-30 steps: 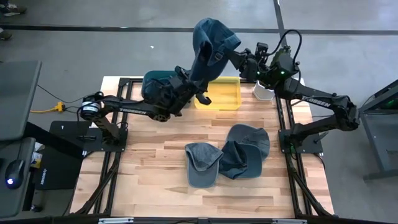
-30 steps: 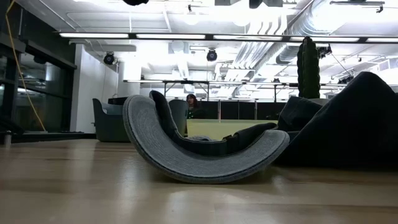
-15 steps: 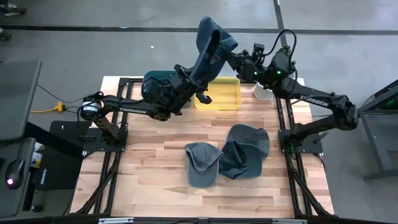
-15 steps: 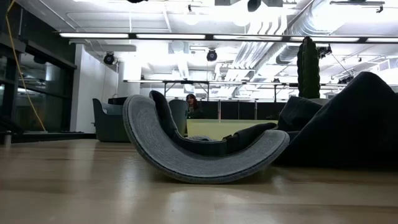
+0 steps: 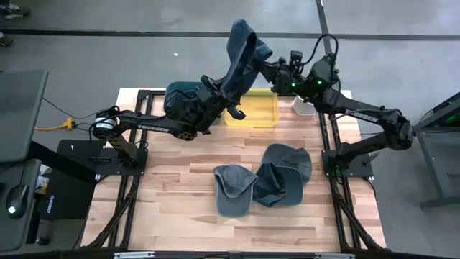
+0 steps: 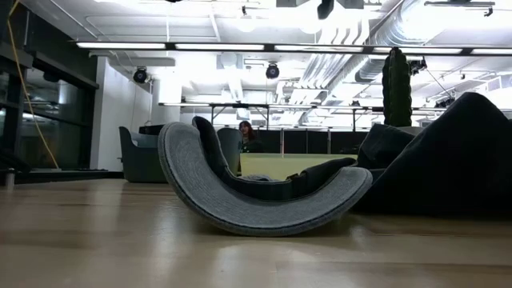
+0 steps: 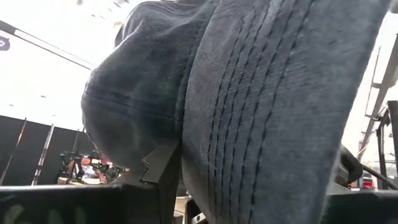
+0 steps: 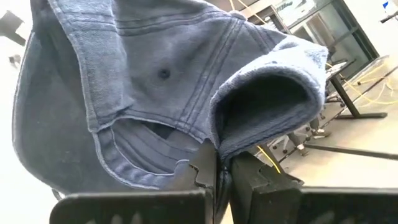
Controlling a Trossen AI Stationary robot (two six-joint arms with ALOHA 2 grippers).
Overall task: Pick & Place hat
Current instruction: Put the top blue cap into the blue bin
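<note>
A blue cap (image 5: pixel 244 49) is held high above the table's far edge, over the yellow bin (image 5: pixel 255 108). It stands nearly on end between both grippers. My left gripper (image 5: pixel 231 92) is part open around its lower end, where the left wrist view shows the stitched brim (image 7: pixel 267 112). My right gripper (image 5: pixel 268 66) is shut on the crown's side, and the right wrist view fills with the crown (image 8: pixel 161 74). The low view shows neither gripper. My left gripper is part open around the stitched brim (image 7: pixel 205 168), which passes between the two fingers (image 7: pixel 163 174). The fingers come from below, slanting up. The cap rises above them, lifted clear of the table. My right gripper pinches a folded edge of the crown (image 8: pixel 239 143) between its two fingers (image 8: pixel 204 167), several layers thick. It comes level from the table's right side. The cap is lifted clear, and the fold bulges open just past the fingers.
A grey cap (image 5: pixel 234 188) lies upside down mid-table, rocking on its curved brim (image 6: pixel 256 192). A grey cap and a dark blue one (image 5: pixel 284 173) overlap to its right. A white cup (image 5: pixel 303 106) stands right of the bin. A dark green rounded thing (image 5: pixel 180 97) sits by the left arm.
My right gripper has moved a little toward the table's left, closer to my left gripper. The cap between them has drawn narrower and stands more upright than a second ago. Only my right gripper has stayed shut on it.
</note>
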